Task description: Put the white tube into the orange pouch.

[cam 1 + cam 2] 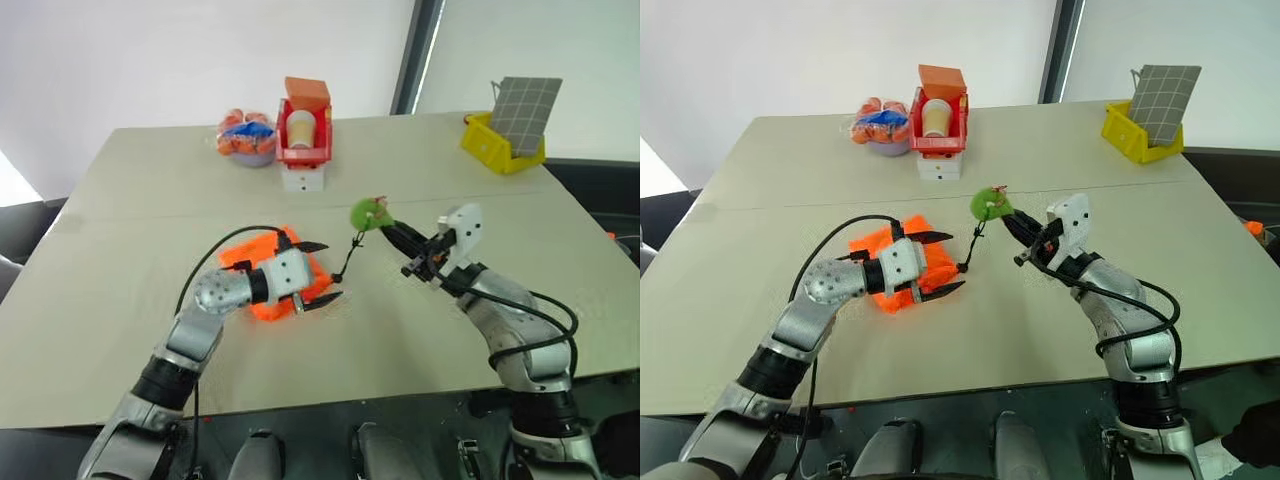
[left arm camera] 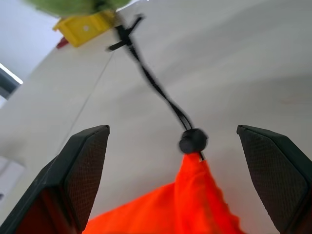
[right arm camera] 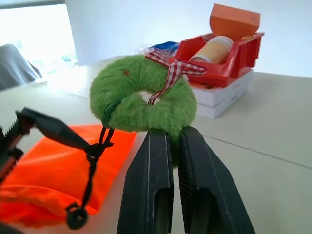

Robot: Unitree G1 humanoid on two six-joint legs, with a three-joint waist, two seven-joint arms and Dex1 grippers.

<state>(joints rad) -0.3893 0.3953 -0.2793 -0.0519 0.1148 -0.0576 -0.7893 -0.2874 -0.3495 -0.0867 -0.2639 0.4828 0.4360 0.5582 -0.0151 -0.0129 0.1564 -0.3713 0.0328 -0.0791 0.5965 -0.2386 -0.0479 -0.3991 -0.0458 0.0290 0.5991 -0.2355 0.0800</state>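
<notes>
The orange pouch point(image 1: 243, 252) lies on the table point(image 1: 150, 200) in front of me, partly covered by my left gripper point(image 1: 318, 272). That gripper is open, one finger on each side of the pouch's corded end point(image 2: 190, 204). A black cord point(image 1: 350, 255) with a round stopper point(image 2: 192, 140) runs up from the pouch to a fuzzy green round tag point(image 1: 369, 213). My right gripper point(image 1: 387, 224) is shut on this tag and holds it above the table, keeping the cord taut. The white tube is out of view.
At the back stands a red bin point(image 1: 322, 140) with a beige cup point(image 1: 301, 128) and an orange box point(image 1: 307, 94), on a white box point(image 1: 302, 180). Left of it is a bag of orange fruit point(image 1: 247, 135). A yellow bin point(image 1: 498, 148) with a gridded board sits back right.
</notes>
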